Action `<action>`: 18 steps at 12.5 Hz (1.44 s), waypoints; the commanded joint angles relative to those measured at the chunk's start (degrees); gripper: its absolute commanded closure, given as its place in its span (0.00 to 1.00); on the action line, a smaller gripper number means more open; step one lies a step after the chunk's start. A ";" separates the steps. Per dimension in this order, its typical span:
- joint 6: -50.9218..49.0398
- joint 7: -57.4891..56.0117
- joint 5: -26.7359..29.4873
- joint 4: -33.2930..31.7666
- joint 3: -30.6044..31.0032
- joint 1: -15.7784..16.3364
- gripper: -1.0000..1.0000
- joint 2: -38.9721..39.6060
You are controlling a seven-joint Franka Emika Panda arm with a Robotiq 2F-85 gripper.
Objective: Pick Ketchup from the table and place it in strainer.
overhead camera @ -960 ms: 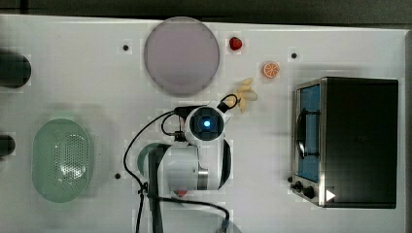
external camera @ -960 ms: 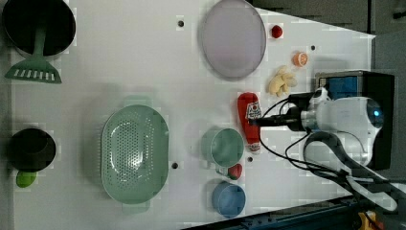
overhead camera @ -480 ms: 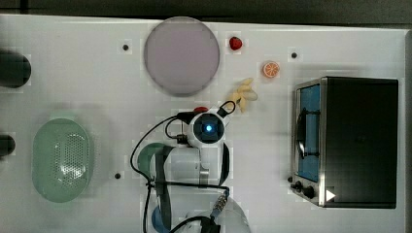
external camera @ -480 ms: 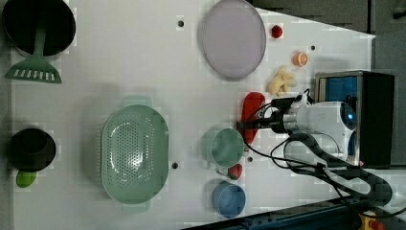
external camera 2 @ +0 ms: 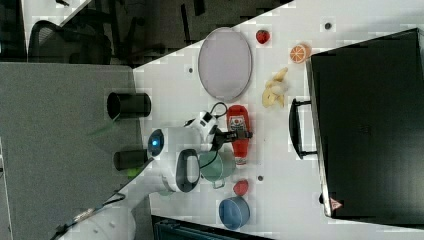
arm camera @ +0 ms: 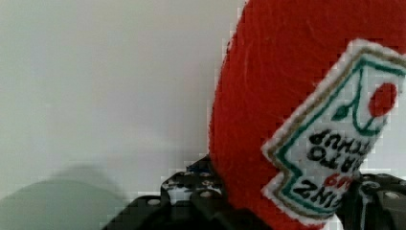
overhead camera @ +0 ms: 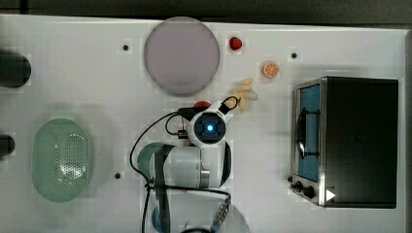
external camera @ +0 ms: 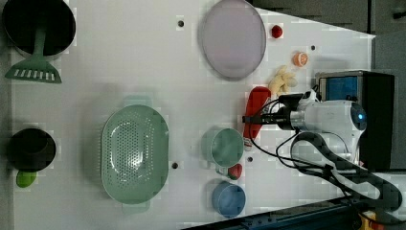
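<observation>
The Ketchup (external camera: 256, 101), a red plush bottle with a white label, lies on the white table beside a mint cup (external camera: 225, 147). The right view shows the Ketchup (external camera 2: 239, 119) lengthwise, and in the top view a bit of the Ketchup (overhead camera: 201, 104) peeks from under the arm. My gripper (external camera: 251, 118) reaches across its lower half. In the wrist view the Ketchup (arm camera: 287, 96) fills the gap, with both black fingers (arm camera: 201, 191) pressed to its sides. The strainer (external camera: 135, 152), a pale mint perforated oval basket, sits well off toward the left view's left; it holds nothing, and the top view shows the strainer (overhead camera: 62, 159) too.
A grey-lilac plate (overhead camera: 180, 54) lies beyond the bottle and a black toaster oven (overhead camera: 357, 141) stands at the top view's right. Pale banana pieces (overhead camera: 245, 94), an orange slice (overhead camera: 271, 69) and a strawberry (overhead camera: 235, 43) lie near. A blue cup (external camera: 229, 199) and a red lump (external camera: 234, 171) adjoin the mint cup.
The arm has come down over the bottle's lower half, and the fingers have closed from wide open onto its sides. The bottle has shifted and turned a little.
</observation>
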 commanded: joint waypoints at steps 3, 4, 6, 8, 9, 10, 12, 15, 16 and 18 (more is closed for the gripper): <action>-10.49 7.82 0.43 3.15 2.23 1.31 0.37 -15.78; -14.09 9.21 0.43 4.13 3.31 1.63 0.37 -18.36; -21.55 12.87 0.43 6.87 6.13 2.35 0.37 -22.51; -28.61 19.61 0.43 9.65 9.93 3.22 0.37 -24.04; -30.83 22.53 0.44 10.61 12.09 3.72 0.37 -23.93; -31.08 25.56 0.47 11.38 14.32 4.20 0.37 -23.60; -30.92 33.62 0.47 12.49 18.85 5.07 0.37 -22.72; -28.88 44.18 0.46 13.15 25.66 6.13 0.37 -20.01; -26.72 46.88 0.46 13.17 27.57 6.34 0.37 -18.37; -21.02 53.14 0.37 13.19 30.54 6.80 0.37 -14.09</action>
